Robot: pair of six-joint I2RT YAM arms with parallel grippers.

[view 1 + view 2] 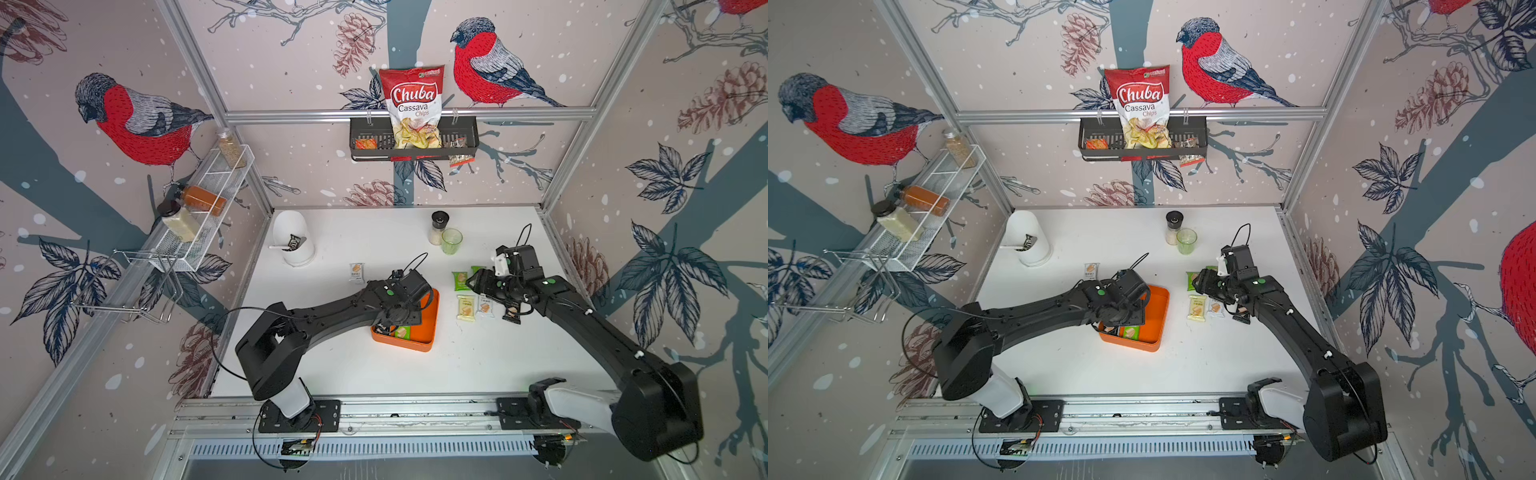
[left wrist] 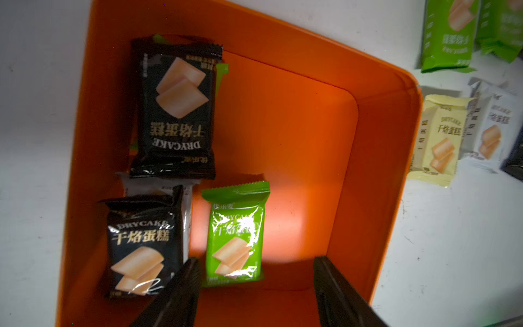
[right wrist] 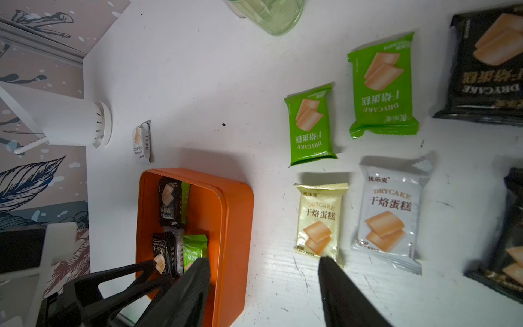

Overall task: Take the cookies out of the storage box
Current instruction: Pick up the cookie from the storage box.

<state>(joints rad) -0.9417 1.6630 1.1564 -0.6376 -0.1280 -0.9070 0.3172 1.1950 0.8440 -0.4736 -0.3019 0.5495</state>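
Left gripper (image 2: 257, 260) agape over glossy, seemingly sealed green packet (image 2: 236, 235)

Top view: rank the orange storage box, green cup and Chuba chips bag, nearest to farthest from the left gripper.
1. storage box: mid-table, the left gripper is inside it.
2. green cup: farther back, right of centre.
3. Chuba chips bag: in the black basket on the back wall.

Storage box (image 2: 376, 158): bright orange. Inside: 2 black packets (image 2: 175, 107), 2 green packets (image 2: 236, 237), tan biscuit print. White table (image 3: 198, 85): 2 green packets (image 3: 310, 124), pale yellow packet (image 3: 319, 218), white packet (image 3: 389, 212).
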